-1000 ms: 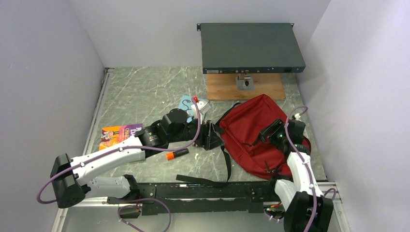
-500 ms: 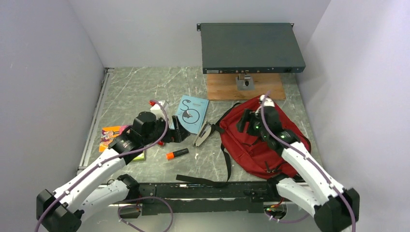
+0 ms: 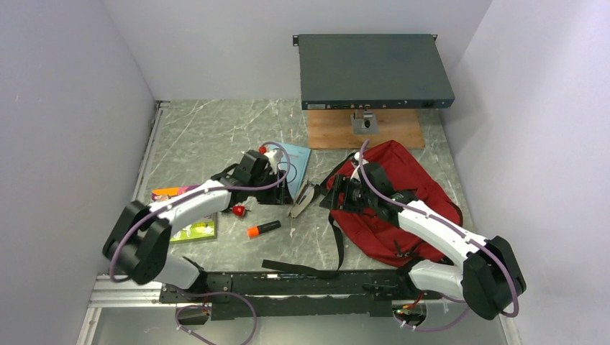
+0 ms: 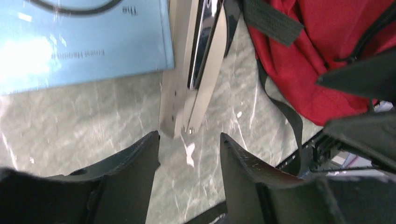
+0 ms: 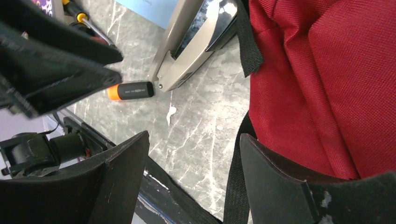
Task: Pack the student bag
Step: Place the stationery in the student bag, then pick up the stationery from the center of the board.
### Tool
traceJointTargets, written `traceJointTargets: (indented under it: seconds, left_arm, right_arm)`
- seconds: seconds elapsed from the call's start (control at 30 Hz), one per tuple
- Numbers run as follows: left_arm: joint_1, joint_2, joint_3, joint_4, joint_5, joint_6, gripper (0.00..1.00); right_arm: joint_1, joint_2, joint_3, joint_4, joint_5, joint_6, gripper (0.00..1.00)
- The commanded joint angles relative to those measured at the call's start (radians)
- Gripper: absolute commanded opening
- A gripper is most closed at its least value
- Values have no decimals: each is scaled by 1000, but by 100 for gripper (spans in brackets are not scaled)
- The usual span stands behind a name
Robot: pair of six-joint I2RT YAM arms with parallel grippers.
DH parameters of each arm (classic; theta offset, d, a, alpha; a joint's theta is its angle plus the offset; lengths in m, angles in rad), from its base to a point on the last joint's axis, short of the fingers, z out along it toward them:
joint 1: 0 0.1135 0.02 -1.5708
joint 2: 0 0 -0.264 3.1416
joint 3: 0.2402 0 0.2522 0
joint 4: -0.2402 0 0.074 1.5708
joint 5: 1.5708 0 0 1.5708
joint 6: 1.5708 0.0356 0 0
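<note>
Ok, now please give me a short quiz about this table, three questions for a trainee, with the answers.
1. True or false: the left gripper is shut on the orange marker.
2. What lies between the blue book and the red bag? A) a silver metal tool B) a cup C) a ruler
3. Is the right gripper open or shut?
Key: 1 false, it is open and the marker lies apart from it. 2 A. 3 open.

Student bag (image 3: 406, 169) lies right of centre; orange marker (image 3: 263, 229) left of it; blue book (image 3: 296, 159) beyond marker.
</note>
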Motion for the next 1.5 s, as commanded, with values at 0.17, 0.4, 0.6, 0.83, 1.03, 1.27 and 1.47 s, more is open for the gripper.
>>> traceJointTargets:
  seconds: [0.17,0.4,0.6,0.83,1.03,1.27,1.47]
  left_arm:
    - [-21,252,249,77,-17,119,47]
    - [-44,389,365,13,-84,175,46]
    - [-89,467,423,-28,-143,218,41]
    - [-103,521,437,-39,-164,206,21]
    - [-105,481,447,-86,-142,193,0]
    - [-93,272,348,-9,-11,89,0]
    - [-64,61,219,182,40,-133,0]
  right_arm:
    - [6,-54,-47,72,-50,-9,74]
    - [6,-36,-62,96,-75,-36,74]
    - [6,-42,-61,68,-73,-71,74]
    - [6,-96,-74,21,-94,-101,74]
    - [5,-183,-80,-57,-85,-137,74]
    - [4,-248,-73,-97,-129,-160,78]
    - [6,-301,-36,-55,-238,-134,88]
